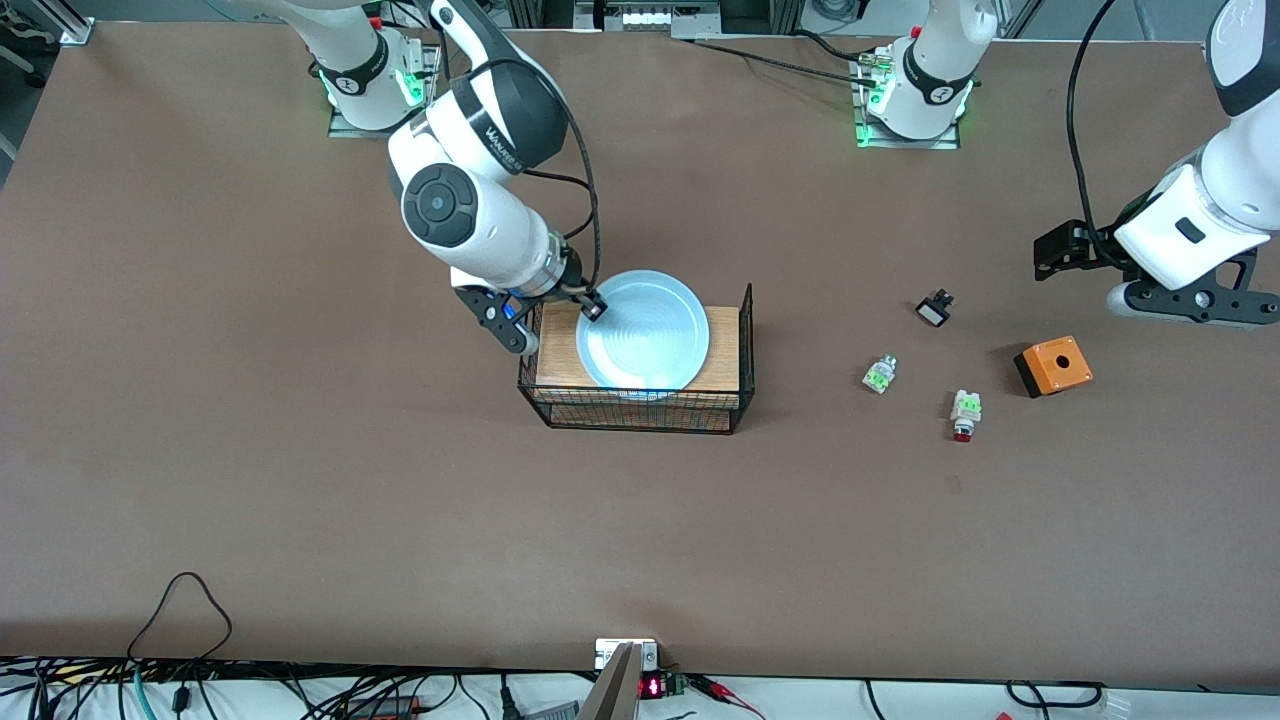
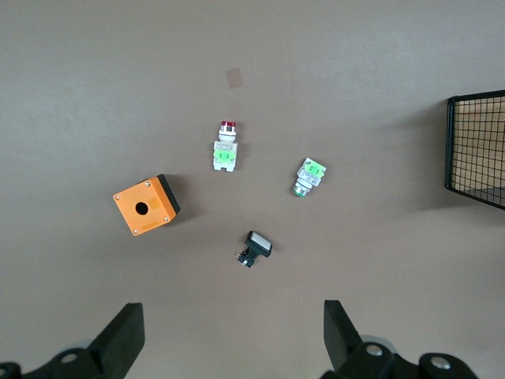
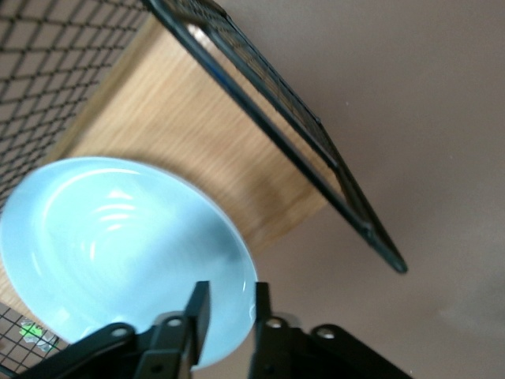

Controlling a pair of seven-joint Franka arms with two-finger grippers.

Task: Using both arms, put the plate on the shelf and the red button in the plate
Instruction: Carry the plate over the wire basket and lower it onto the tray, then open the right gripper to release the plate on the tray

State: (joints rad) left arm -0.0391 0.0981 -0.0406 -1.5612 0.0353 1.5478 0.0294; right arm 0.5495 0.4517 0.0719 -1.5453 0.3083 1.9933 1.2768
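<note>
Nearest the front camera, the small white-and-green red button point(image 1: 965, 413) lies on the brown desk point(image 1: 300, 480), red cap toward the camera, toward the left arm's end.

Only the right wrist view shows the release: the right hand point(image 3: 229, 309) is letting go of the rim of the round, glossy pale light-blue plate point(image 3: 110, 245), which sits on a wooden board point(image 1: 724, 352) inside a black wire basket point(image 1: 640, 412) at mid-desk. That arm's casing carries lettering too small to read.

From the left wrist view, the left hand point(image 2: 234, 335) hangs with fingers wide apart and empty over the desk beside an orange box with a round hole point(image 2: 146, 205), a green-capped switch point(image 2: 310, 176) and a small black-and-white part point(image 2: 256, 248).
</note>
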